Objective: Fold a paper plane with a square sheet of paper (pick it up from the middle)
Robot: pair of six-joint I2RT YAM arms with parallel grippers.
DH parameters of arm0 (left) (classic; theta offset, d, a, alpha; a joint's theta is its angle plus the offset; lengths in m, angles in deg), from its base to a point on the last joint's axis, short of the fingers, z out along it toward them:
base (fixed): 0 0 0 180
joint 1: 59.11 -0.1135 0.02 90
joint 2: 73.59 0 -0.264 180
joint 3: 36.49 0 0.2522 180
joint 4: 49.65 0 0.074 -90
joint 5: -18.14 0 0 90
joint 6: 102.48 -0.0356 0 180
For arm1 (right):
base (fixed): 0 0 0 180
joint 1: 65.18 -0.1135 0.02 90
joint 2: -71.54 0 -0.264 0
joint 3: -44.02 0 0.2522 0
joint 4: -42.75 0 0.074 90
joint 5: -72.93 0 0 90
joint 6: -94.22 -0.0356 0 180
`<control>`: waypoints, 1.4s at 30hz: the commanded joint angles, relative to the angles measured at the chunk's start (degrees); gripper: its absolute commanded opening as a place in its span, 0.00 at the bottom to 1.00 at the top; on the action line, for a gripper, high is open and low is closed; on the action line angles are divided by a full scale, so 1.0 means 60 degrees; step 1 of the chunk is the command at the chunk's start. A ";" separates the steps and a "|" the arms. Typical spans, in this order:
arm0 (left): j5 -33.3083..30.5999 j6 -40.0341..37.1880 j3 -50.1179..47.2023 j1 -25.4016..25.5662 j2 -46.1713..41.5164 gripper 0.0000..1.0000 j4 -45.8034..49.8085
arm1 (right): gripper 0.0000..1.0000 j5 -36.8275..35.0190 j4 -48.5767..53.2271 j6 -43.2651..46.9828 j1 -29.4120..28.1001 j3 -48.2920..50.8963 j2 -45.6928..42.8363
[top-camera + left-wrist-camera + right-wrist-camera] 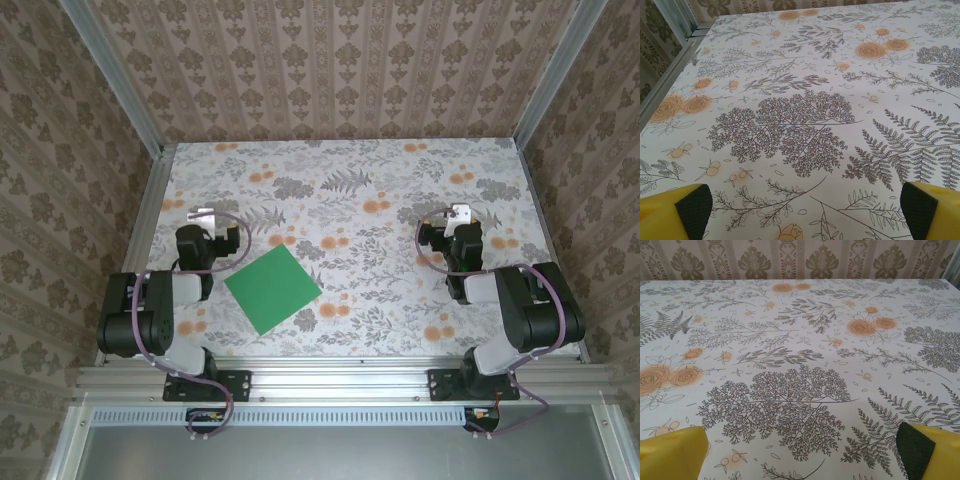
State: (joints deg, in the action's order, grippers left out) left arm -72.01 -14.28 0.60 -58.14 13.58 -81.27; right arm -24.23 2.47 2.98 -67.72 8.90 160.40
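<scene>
The square sheet of paper (272,290) lies flat and unfolded on the flower-printed surface (400,180). It is turned corner-on like a diamond, close to the near edge and just to the right of the left arm (150,315). It sits well apart from the right arm (525,310), so the left side looks better placed to start. Nothing touches the sheet and no crease shows, so the folding appears not yet begun.

The left fingers (935,212) are spread wide with nothing between them. In the left wrist view, the yellow tips with their dark pads frame bare printed cloth at the two lower corners. The right fingers (670,447) stand equally wide apart and empty over their own patch of cloth. Both pairs point toward the far wall, past the paper rather than at it. This reads as a resting pose, each arm folded back on its own side.

A thin, flat sheet offers no edge to pinch from above, which probably explains the instruction to take it from the middle. Pressing down and closing there would likely bunch up a ridge to hold, and the wide spread suits that approach.
</scene>
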 commanded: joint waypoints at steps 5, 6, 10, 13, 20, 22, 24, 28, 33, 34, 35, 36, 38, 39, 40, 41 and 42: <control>0.0157 -0.0212 0.0169 -0.0042 -0.0002 1.00 0.0077 | 1.00 0.0153 -0.0148 0.0074 0.0014 -0.0028 0.0006; 0.0157 -0.0212 0.0169 -0.0045 -0.0001 1.00 0.0067 | 1.00 0.0068 -0.0135 0.0036 0.0016 -0.0035 0.0001; 0.0167 -0.0216 0.0162 -0.0049 0.0001 1.00 0.0068 | 1.00 -0.0239 -0.0050 -0.0131 0.0050 -0.0088 0.0022; 0.0163 -0.0205 0.0169 -0.0045 -0.0008 1.00 0.0075 | 1.00 -0.0446 -0.0154 -0.0194 0.0036 -0.0029 0.0020; 0.0158 -0.0213 0.0172 -0.0044 -0.0011 1.00 0.0075 | 1.00 -0.0569 -0.0322 -0.0245 0.0054 0.0068 -0.0011; 0.0157 -0.0212 0.0174 -0.0050 -0.0003 1.00 0.0077 | 1.00 -0.0315 -0.0705 -0.0154 0.0040 0.0291 -0.0040; 0.0156 -0.0212 0.0170 -0.0047 -0.0005 1.00 0.0072 | 1.00 -0.0140 -0.0788 -0.0082 0.0044 0.0378 -0.0149; 0.0372 -0.0307 0.0749 -0.0032 -0.0313 1.00 0.1268 | 1.00 -0.0732 0.0298 -0.0032 -0.0130 0.0261 -0.1136; 0.1671 -0.0097 0.3099 -0.0153 -0.0964 1.00 0.5588 | 1.00 -0.0574 0.5392 -0.1646 -0.0161 -0.1345 -0.3444; 0.1476 0.0082 0.2966 -0.0151 -0.1344 1.00 0.5448 | 1.00 -0.0192 0.6515 -0.1959 -0.0163 -0.1901 -0.3631; 0.1232 0.0236 0.2708 -0.0159 -0.1787 1.00 0.5164 | 1.00 0.0309 0.7408 -0.2246 -0.0162 -0.2416 -0.3687; 0.1028 0.0313 0.2561 -0.0148 -0.2174 1.00 0.5084 | 1.00 0.0762 0.8113 -0.2548 -0.0162 -0.2855 -0.3681; 0.0853 0.0400 0.2417 -0.0166 -0.2998 1.00 0.5310 | 1.00 0.2023 0.9296 -0.3413 -0.0162 -0.3719 -0.3467; 0.0839 0.0541 0.2409 -0.0192 -0.3455 1.00 0.5569 | 1.00 0.2896 0.9688 -0.3702 -0.0190 -0.4084 -0.3286; 0.0539 0.0958 0.2435 -0.0214 -0.3919 1.00 0.5951 | 1.00 0.3755 0.9958 -0.3997 -0.0232 -0.4385 -0.3055; 0.0228 0.1353 0.2495 -0.0267 -0.4295 1.00 0.6364 | 1.00 0.4368 1.0098 -0.4278 -0.0347 -0.4589 -0.2858; -0.0017 0.1754 0.2512 -0.0333 -0.4753 1.00 0.6798 | 1.00 0.5060 1.0162 -0.4464 -0.0605 -0.4800 -0.2586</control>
State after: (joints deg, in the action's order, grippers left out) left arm -68.27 -10.28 16.01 -59.12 -9.78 -49.08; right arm -9.39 50.57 -16.17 -69.23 -17.77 141.58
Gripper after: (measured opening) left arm 0.999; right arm 0.999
